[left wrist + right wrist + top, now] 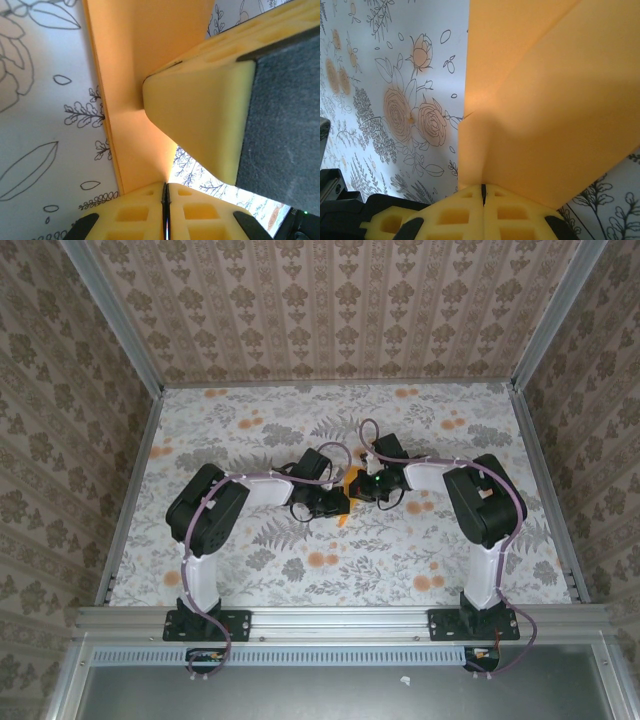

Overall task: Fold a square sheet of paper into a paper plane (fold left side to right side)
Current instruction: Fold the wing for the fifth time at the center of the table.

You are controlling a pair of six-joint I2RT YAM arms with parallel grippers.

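Observation:
The square sheet of paper [349,483] is bright orange and partly folded, lying on the flowered cloth at the middle of the table. Both grippers meet over it. My left gripper [166,186] is shut on a tapering corner of the paper [135,75], and that edge is lifted a little off the cloth. My right gripper [482,188] is shut, its tips against the paper [545,100], where a raised flap and a diagonal crease show. The right gripper's yellow fingers [200,115] rest their tip on the sheet in the left wrist view.
The grey-white cloth [250,430] with orange flower prints covers the table. Aluminium rails [128,500] and patterned walls close in the left, right and back. Both arms' bases [205,508] stand near the front.

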